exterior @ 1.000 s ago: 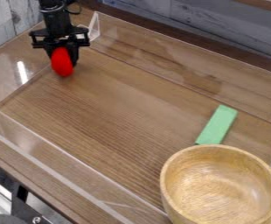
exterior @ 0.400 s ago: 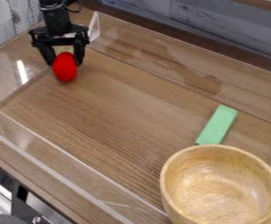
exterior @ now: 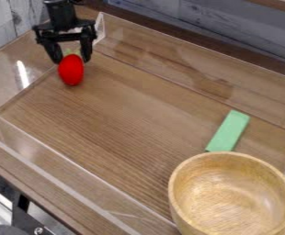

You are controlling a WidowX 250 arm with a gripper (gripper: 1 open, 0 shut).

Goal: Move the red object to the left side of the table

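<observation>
- The arm comes in from the top edge at the upper left of the frame, and the black gripper (exterior: pixel 66 52) points pretty much straight down at the table (exterior: pixel 132 119).
- Its two fingers are spread wide, one going down on each side, and nothing is clamped between them. So it's open and holding nothing.
- The red object (exterior: pixel 72 70) sits on the wood right under the gripper, in the upper left part of the frame. The fingertips end around its top and I see no grip on it. Whether a tip just brushes it, I honestly can't tell at this size.
- Hard to see: most of the arm is cut off by the top edge, so only the wrist part and fingers show. I can't pick out any leaf detail on the red thing, it's just a glossy red blob here.
- The wooden bowl (exterior: pixel 231 197) at the lower right is clipped by the bottom edge and looks empty inside.
- A flat light-green block (exterior: pixel 229 130) lies just above the bowl at right, well away from the red object.
- Clear acrylic walls (exterior: pixel 22 69) run round the tabletop, and one stands close to the gripper's left side. The open wood between gripper and bowl has nothing on it.
</observation>
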